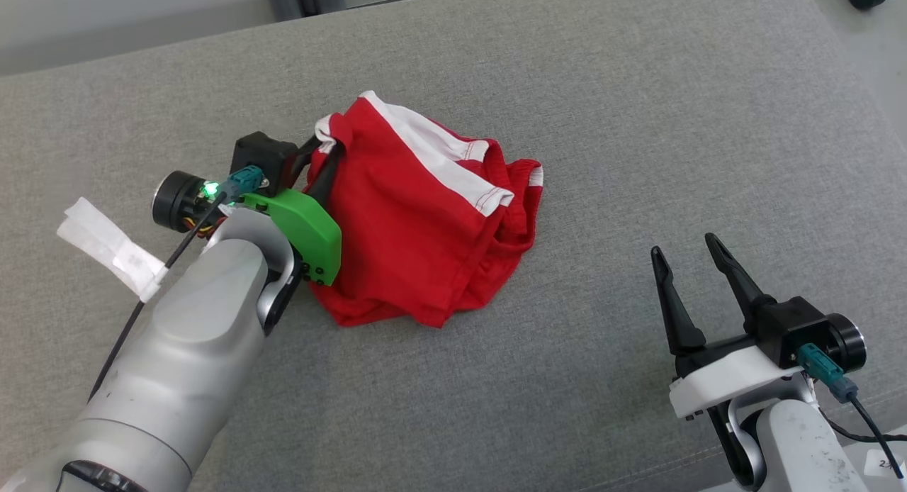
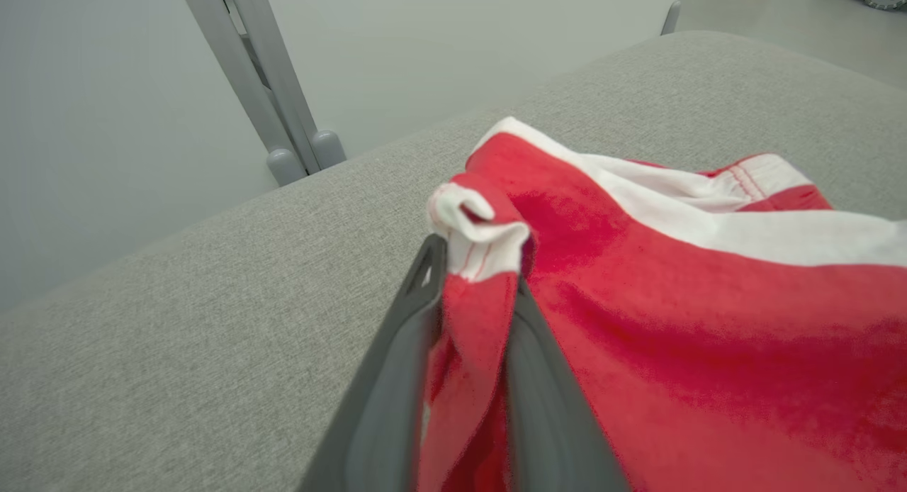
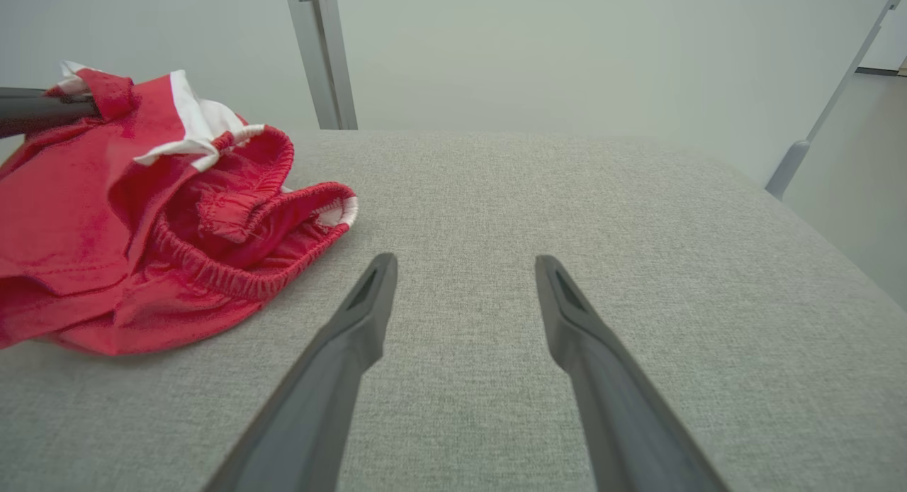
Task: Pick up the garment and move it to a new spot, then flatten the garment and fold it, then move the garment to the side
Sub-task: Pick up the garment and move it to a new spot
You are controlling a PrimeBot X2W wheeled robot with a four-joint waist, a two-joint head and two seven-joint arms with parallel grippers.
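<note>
**Red on grey**

The garment (image 1: 418,230) is red with a white band (image 1: 425,141) and red-stitched white hems (image 1: 492,201). Under it the tabletop (image 1: 638,123) is speckled grey. The left pincer (image 1: 326,152) is dark grey on a green mount (image 1: 308,230); the right pincer (image 1: 683,244), black on white.

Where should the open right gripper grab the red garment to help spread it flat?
Grip the red garment at its gathered elastic waistband, coming in low from where the right gripper sits: that ruffled edge stands raised off the cushion, facing it.

My head camera is looking down at the grey cushion (image 1: 638,123); my wrist cameras are skimming low, all sharing the red garment (image 1: 411,244).
</note>
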